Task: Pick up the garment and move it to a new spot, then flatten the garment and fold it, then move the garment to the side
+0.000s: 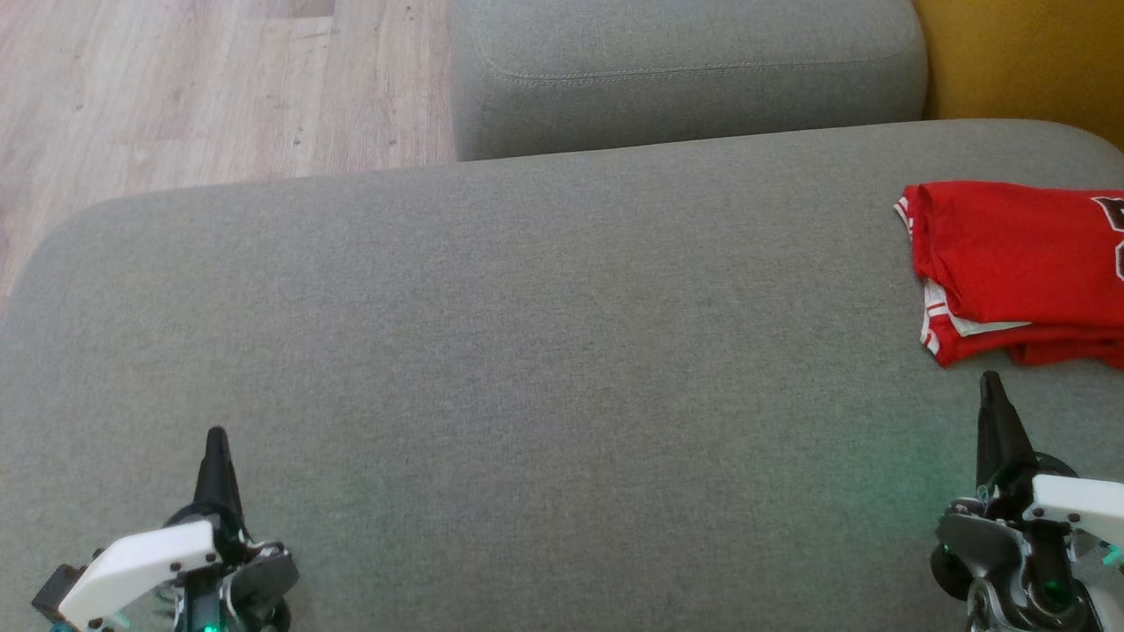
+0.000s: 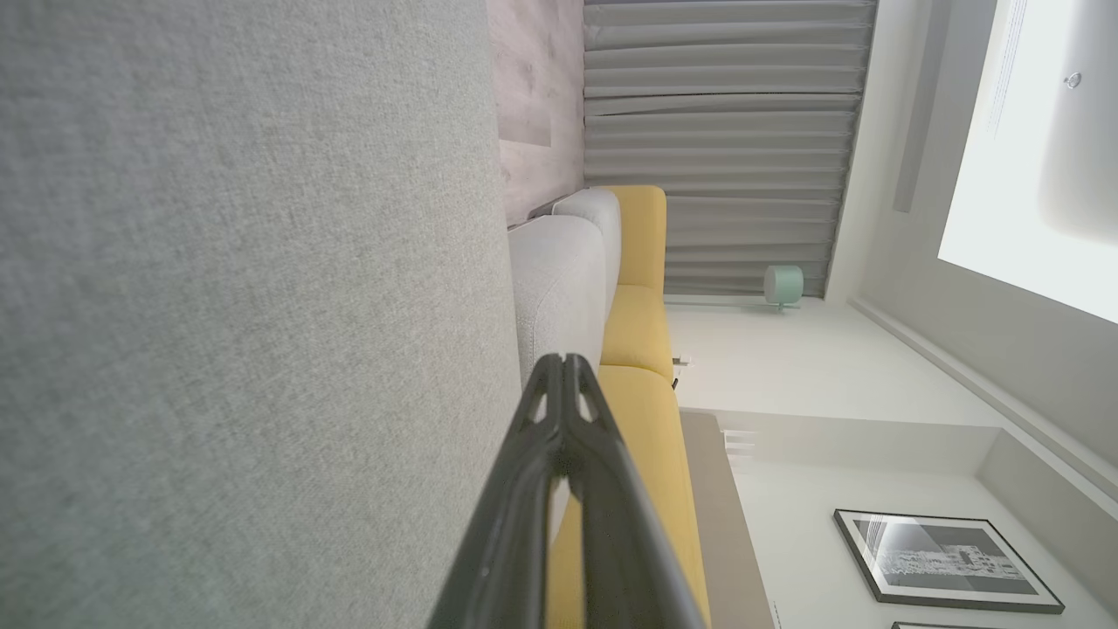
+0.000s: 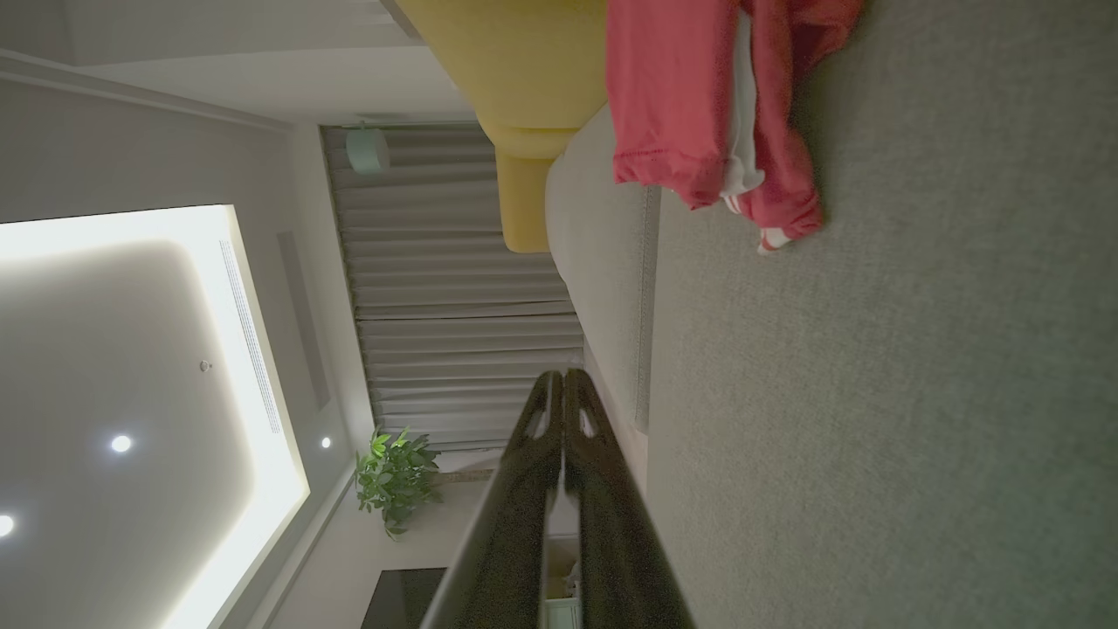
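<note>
The garment (image 1: pixel 1023 268) is a red jersey with white trim, lying folded at the right edge of the grey sofa seat (image 1: pixel 544 351). It also appears in the right wrist view as the red garment (image 3: pixel 690 96) near the top. My right gripper (image 1: pixel 990 379) is shut and empty, just in front of the garment without touching it. My left gripper (image 1: pixel 215 434) is shut and empty at the lower left, far from the garment. Both wrist views show the left gripper (image 2: pixel 566 360) and the right gripper (image 3: pixel 562 376) with fingertips pressed together.
A second grey cushion (image 1: pixel 685 70) sits behind the seat. Yellow sofa (image 1: pixel 1027 61) is at the back right. Wooden floor (image 1: pixel 193 88) lies beyond the seat's far left edge.
</note>
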`<state>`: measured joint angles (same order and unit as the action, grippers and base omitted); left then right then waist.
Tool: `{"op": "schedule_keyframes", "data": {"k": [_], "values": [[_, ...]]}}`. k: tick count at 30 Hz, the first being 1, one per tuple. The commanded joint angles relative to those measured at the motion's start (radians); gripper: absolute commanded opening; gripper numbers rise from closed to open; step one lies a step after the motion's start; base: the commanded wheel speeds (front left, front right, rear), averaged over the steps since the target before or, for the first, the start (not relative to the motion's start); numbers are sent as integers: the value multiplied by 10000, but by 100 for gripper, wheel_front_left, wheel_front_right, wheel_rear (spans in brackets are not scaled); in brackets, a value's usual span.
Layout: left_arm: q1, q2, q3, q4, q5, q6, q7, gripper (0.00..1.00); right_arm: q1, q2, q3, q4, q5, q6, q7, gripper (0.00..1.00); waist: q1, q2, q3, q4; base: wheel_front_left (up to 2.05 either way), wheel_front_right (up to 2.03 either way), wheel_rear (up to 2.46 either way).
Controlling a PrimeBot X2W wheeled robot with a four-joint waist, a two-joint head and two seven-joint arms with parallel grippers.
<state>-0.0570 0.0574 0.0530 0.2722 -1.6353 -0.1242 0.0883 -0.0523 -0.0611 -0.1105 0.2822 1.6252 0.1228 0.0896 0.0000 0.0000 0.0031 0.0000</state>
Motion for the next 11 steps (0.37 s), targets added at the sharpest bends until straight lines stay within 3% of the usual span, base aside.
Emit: {"op": "schedule_keyframes", "data": {"k": [1,11], "values": [[-489,107,362,-281,63,-65,52,0,-538,-30,156,-384,-10,79,85,0,0,0,0,0,0,0,0],[-491,87,390,-279,86,-65,74,0,-540,-14,133,-383,-28,79,103,0,0,0,0,0,0,0,0]]}}
